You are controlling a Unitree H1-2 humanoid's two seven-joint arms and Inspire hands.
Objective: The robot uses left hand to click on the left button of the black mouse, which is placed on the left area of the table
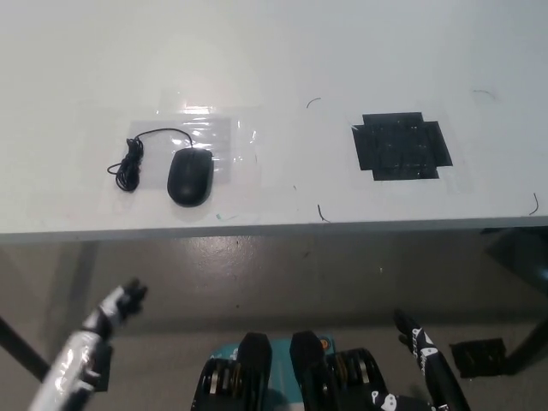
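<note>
Reach begun: left hand (120,304) hangs below the bench (282,51) edge, fingers bunched on nothing. Black mouse (190,175) lies ahead of and above them, cable coiled alongside. Lift clear, descend onto the left button only. Right hand (413,336) low, fingers unclear.

White table (282,51) with black tape patch (401,146), above grey-brown floor (282,274).
</note>
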